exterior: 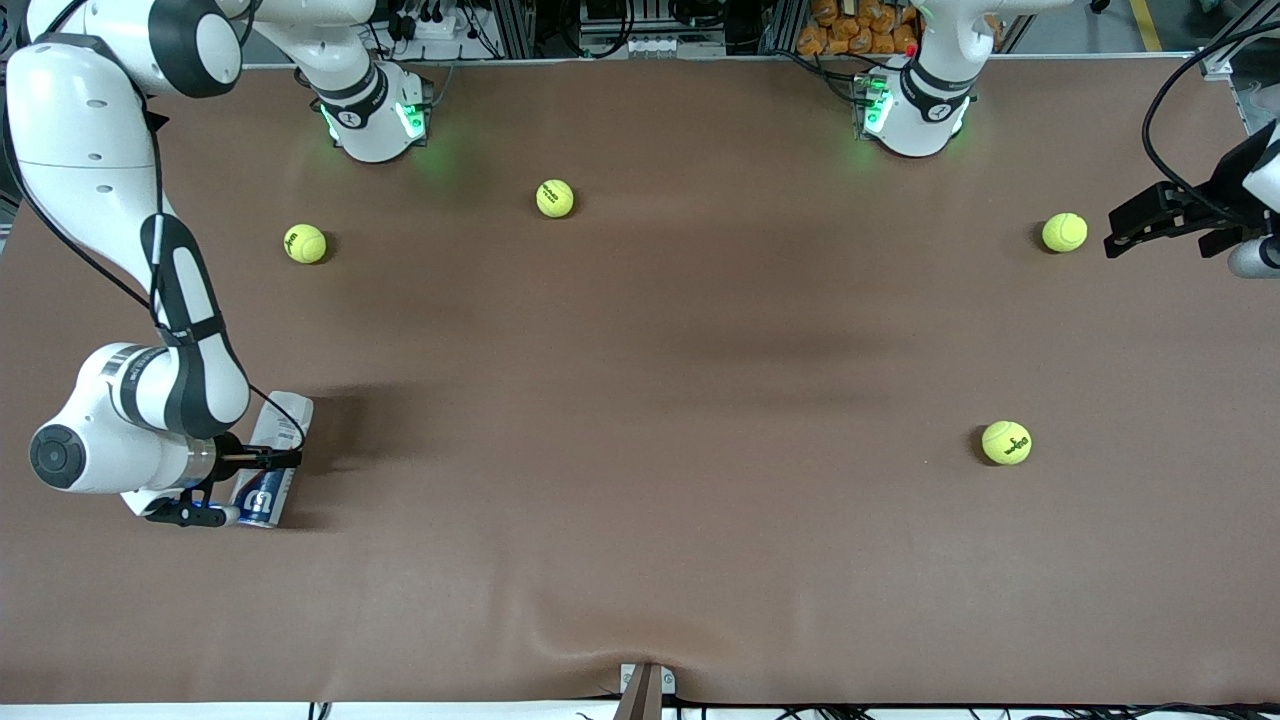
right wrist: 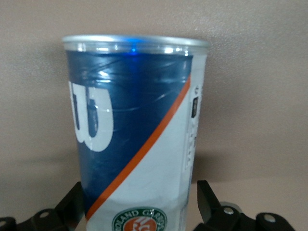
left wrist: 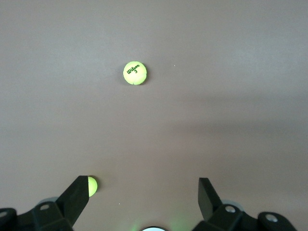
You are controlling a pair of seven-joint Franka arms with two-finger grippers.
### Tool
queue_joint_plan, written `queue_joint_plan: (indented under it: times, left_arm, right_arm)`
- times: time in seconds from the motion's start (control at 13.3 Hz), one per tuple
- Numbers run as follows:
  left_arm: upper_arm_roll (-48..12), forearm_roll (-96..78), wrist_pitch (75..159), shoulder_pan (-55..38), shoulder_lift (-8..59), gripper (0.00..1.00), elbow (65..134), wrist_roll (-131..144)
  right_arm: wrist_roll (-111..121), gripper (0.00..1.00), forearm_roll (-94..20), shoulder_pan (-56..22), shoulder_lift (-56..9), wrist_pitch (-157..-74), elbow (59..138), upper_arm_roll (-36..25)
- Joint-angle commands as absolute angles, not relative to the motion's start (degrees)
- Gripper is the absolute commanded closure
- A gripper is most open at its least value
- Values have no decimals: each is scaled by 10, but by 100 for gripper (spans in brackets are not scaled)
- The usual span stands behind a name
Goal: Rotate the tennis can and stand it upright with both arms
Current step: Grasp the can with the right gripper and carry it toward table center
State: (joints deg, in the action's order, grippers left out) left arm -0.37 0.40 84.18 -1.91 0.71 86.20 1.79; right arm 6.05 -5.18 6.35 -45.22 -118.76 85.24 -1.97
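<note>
Even, fairly bright overhead light falls on the brown worktop (exterior: pixel 640 400), with soft broad shadows across its middle and beside the tennis can (exterior: pixel 275 460). Green glow spills around both arm bases. The can's silvery rim glints, slightly blurred.

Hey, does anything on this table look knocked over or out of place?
Yes. The tennis can lies on its side at the right arm's end of the table, with the open right claw straddling it. Four tennis balls sit scattered loose. The left claw waits open, over the left arm's end of the table.
</note>
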Motion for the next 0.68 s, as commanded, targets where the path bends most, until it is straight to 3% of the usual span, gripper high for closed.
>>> queue_joint_plan:
  times: [0.0,0.08,0.6]
  left_arm:
    - [-5,-5,842,-16,5,0,861,14]
    - [-6,-5,842,-17,5,0,860,14]
    - [-5,-5,842,-17,6,0,861,14]
  right_arm:
    - [75,27,-58,69,-461,-1186,843,-12]
    - [96,44,-58,69,-464,-1186,843,-12]
    - [237,40,-47,6,-455,-1180,823,-11]
